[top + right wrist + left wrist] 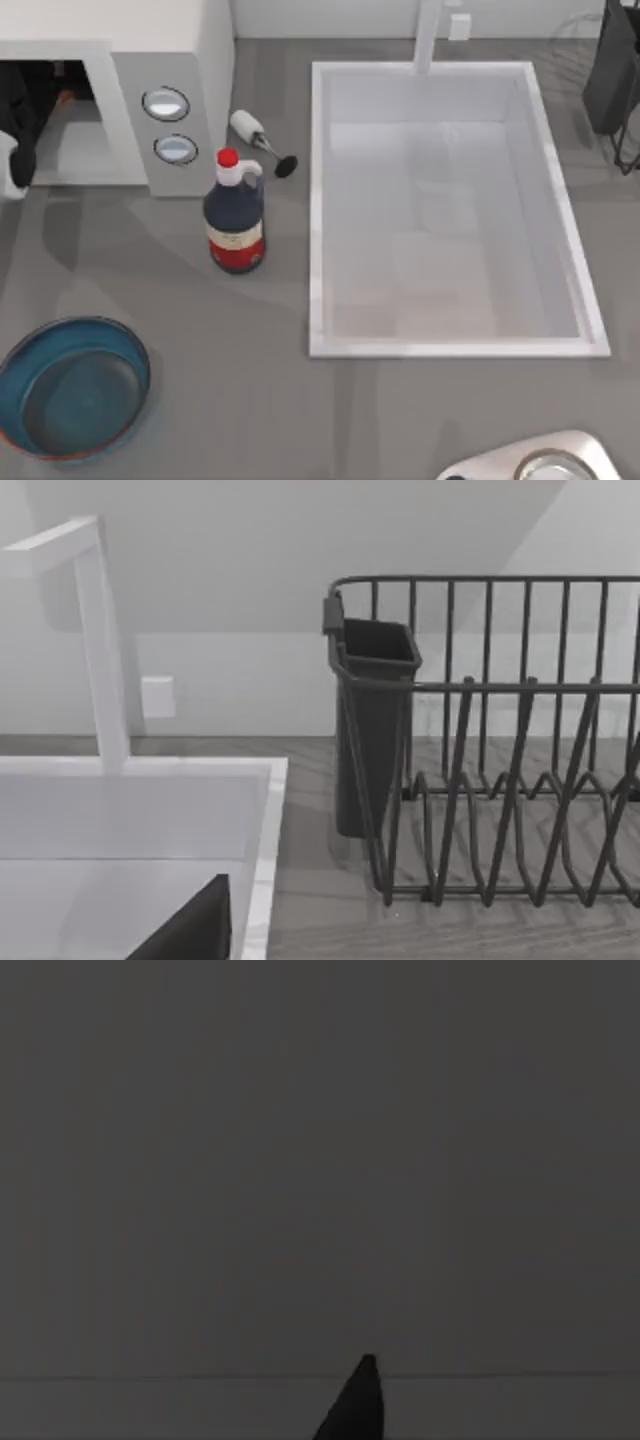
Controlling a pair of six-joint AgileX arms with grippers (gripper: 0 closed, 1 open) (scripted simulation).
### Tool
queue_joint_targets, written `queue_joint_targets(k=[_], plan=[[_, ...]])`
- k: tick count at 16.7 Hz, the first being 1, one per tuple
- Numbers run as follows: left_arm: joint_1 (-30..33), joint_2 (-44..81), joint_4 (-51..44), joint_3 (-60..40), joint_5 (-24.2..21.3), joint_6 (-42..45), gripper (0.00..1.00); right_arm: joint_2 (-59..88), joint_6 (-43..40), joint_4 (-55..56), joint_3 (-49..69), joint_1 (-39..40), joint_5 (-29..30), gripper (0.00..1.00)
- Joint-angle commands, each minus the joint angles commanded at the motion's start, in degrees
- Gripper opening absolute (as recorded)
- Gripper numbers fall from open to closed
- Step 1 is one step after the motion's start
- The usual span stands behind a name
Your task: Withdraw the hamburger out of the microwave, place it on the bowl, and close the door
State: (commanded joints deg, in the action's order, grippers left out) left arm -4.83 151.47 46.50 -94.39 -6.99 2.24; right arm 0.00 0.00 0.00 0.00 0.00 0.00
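- Microwave (165,60) sat at the table's far left corner with its cavity open and its 2 dials facing the middle.
- Left gripper (45,98) was reached into that cavity as a dark mass. Couldn't tell whether it was wide, narrow or holding anything.
- Hamburger (65,97) was just an orange-brown speck inside the cavity, right beside the gripper. Can't say if they were touching.
- Left wrist view was dark.
- Bowl (128,352) sat at the near left corner, well apart from the microwave, with nothing in it.
- Dark bottle (235,215) with a red cap stood just in front of the microwave's dial panel, between microwave and sink (318,200).
- Small white-handled utensil (262,140) lay on its side behind the bottle, near the sink's left wall.
- Faucet (100,650) rose at the sink's back edge.
- Right gripper (195,925) hung parked facing the dish rack (500,740). Couldn't tell its grip state either.
- Rack stood at the far right corner with a dark cup (372,720) hung on its end.
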Motion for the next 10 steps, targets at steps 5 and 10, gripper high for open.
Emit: queue_joint_targets(k=[5,10], plan=[[-1.3,-6.7,10.6,18.1,-1.2,0.3,0.0,0.0,0.0,0.0,0.0,0.0,0.0,1.0],[-2.8,-14.8,23.8,41.3,-2.6,0.7,0.0,0.0,0.0,0.0,0.0,0.0,0.0,1.0]])
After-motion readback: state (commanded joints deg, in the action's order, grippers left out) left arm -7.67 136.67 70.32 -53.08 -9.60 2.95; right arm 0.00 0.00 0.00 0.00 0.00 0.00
